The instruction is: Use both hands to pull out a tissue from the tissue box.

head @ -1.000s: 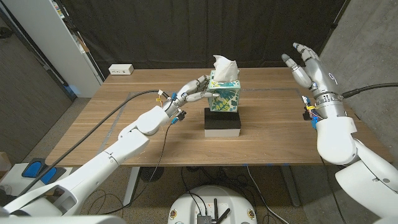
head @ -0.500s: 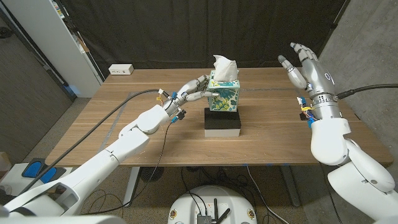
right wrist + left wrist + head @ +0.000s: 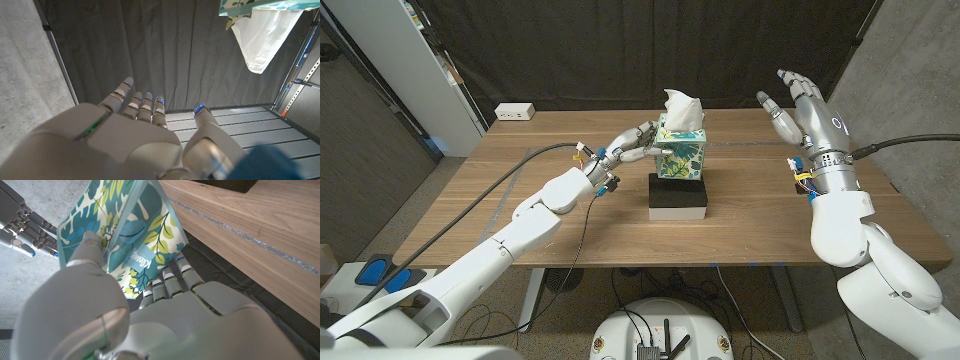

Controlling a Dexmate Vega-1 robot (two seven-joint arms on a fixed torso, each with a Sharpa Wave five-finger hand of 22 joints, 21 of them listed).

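square cardboard tissue box with teal, green and white leaf print (image 3: pixel 680 157) is held upright in the air above a flat black rectangular block (image 3: pixel 678 197), mid table, slightly toward the far side. one white tissue (image 3: pixel 682 108) sticks up out of the top opening, crumpled to a peak; how many more are inside cannot be told. in the right wrist view the tissue (image 3: pixel 263 39) hangs from the box opening (image 3: pixel 260 5) against the dark curtain.

left hand (image 3: pixel 632 143) is against the box's left side, fingers wrapped on that face and near the top edge. left wrist view: thumb (image 3: pixel 86 255) pressed on one printed face, the other fingers (image 3: pixel 172 277) on the adjoining face, box corner (image 3: pixel 127 235) between them, so it grips the box.

right hand (image 3: pixel 803 106) is raised in the air right of the box, well apart from it, palm turned toward the box, fingers spread and slightly curved, holding nothing. right wrist view: fingers (image 3: pixel 140 102) extended and apart, nothing between them.

wooden table (image 3: pixel 520 200) with blue tape marks along the near edge. white power strip (image 3: pixel 514 112) at the far left corner. black curtain (image 3: pixel 620 50) behind the table.
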